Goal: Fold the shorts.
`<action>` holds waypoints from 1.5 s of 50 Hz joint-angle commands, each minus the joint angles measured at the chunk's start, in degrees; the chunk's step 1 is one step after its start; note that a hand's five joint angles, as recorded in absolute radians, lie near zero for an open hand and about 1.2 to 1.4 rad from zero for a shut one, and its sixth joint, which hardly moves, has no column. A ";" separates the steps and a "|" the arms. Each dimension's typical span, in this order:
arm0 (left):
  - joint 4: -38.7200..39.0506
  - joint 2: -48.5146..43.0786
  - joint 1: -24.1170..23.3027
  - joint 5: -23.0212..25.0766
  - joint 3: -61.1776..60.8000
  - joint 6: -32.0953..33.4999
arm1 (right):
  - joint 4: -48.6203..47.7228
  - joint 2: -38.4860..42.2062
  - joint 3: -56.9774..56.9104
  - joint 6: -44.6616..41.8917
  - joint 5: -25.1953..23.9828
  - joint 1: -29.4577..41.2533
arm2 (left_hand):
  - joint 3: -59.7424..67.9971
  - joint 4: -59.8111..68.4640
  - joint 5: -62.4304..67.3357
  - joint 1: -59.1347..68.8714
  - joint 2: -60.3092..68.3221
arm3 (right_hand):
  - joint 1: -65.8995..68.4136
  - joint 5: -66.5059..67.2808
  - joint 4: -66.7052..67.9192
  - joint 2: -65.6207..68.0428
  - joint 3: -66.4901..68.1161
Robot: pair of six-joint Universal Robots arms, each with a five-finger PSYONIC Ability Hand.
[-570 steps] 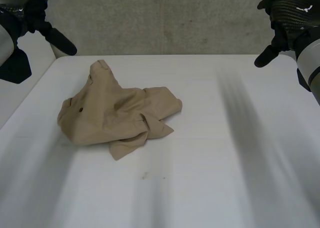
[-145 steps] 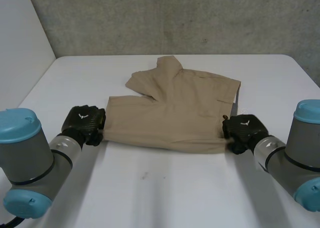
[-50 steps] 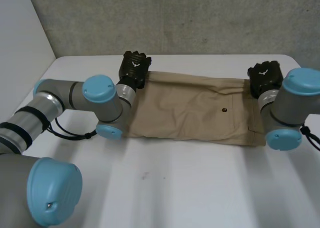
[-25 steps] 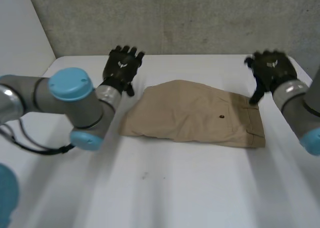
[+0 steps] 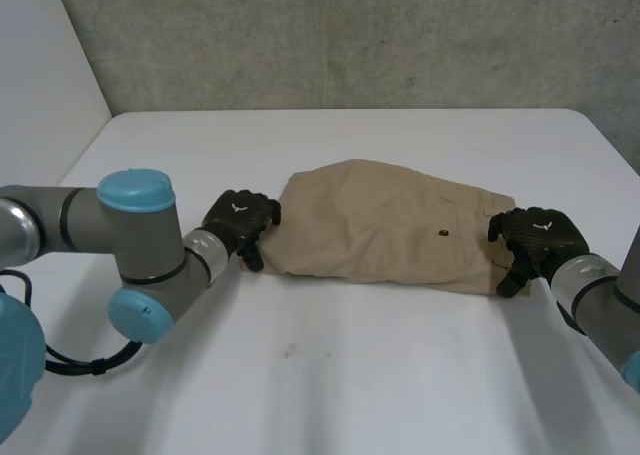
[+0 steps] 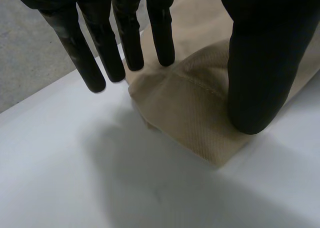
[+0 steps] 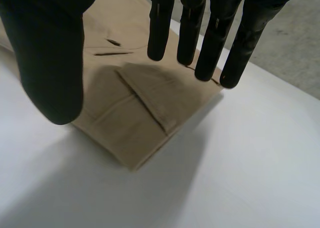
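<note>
Shorts (image 5: 385, 237), tan cotton, folded flat, lie mid white table (image 5: 350, 375). Left hand (image 5: 240, 222) at their left end, right hand (image 5: 533, 241) at their right end; 2 hands spread wide, holding nothing, likely poised to grip near corners.

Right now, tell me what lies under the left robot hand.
Under the left robot hand: a corner of the folded shorts on the white table. The layers folded beneath are covered.
</note>
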 commanded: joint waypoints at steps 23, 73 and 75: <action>5.64 9.22 -3.11 -2.71 -8.50 1.12 | -2.60 1.69 -0.92 -6.39 2.43 -0.32 | -10.44 -10.68 -10.63 -11.37 -10.43 | 17.15 14.21 12.78 12.68 12.87; 5.73 24.44 1.28 -6.32 -17.57 -0.02 | 0.57 6.61 -18.59 -38.82 -6.97 27.28 | -18.37 -18.61 -18.56 -19.30 -18.35 | 53.59 50.65 49.22 49.12 49.31; 5.73 24.35 1.02 -6.41 -16.52 -0.19 | 0.92 7.40 -17.62 -38.82 -9.78 27.37 | -18.54 -18.78 -18.73 -19.47 -18.52 | 53.59 50.65 49.22 49.12 49.31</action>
